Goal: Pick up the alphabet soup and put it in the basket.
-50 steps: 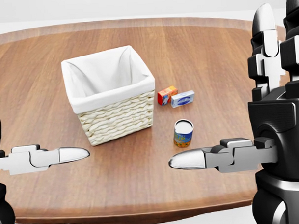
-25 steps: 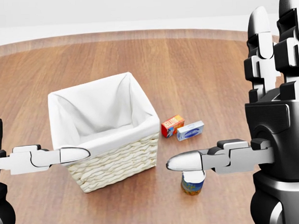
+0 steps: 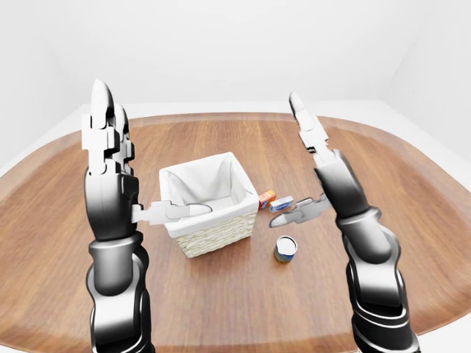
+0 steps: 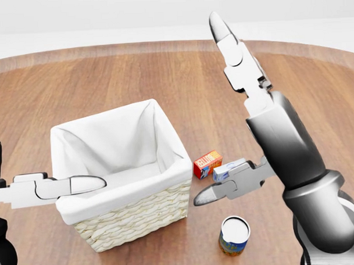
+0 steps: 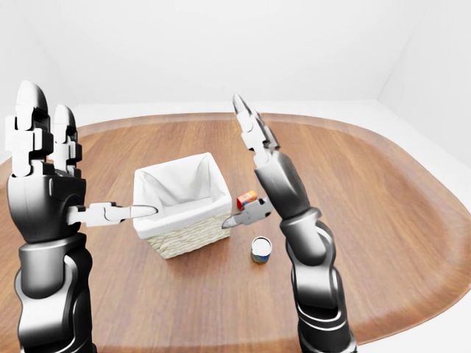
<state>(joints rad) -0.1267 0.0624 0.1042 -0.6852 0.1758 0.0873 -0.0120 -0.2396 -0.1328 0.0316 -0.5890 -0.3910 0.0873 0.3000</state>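
The alphabet soup can (image 4: 234,236) stands upright on the wooden table (image 4: 122,76), at the bottom of the head view, right of the basket. The wicker basket (image 4: 133,218) with a white cloth lining stands open and empty. My right hand (image 4: 206,108) is open, fingers pointing up, and its thumb (image 4: 217,192) reaches out above the can without touching it. My left hand (image 3: 154,147) is open and raised at the left; its thumb (image 4: 80,184) shows over the basket's near rim. Neither hand holds anything.
A small orange-red box (image 4: 208,163) and a blue-and-white box (image 4: 228,170) lie just right of the basket, the latter partly behind my right thumb. The table's rounded edge (image 3: 412,147) and white walls lie beyond.
The whole picture has shifted: the camera moved closer, and the basket and can sit lower. My right hand moved from the right edge toward the middle, fingers tilted up-left. The left thumb holds its place.
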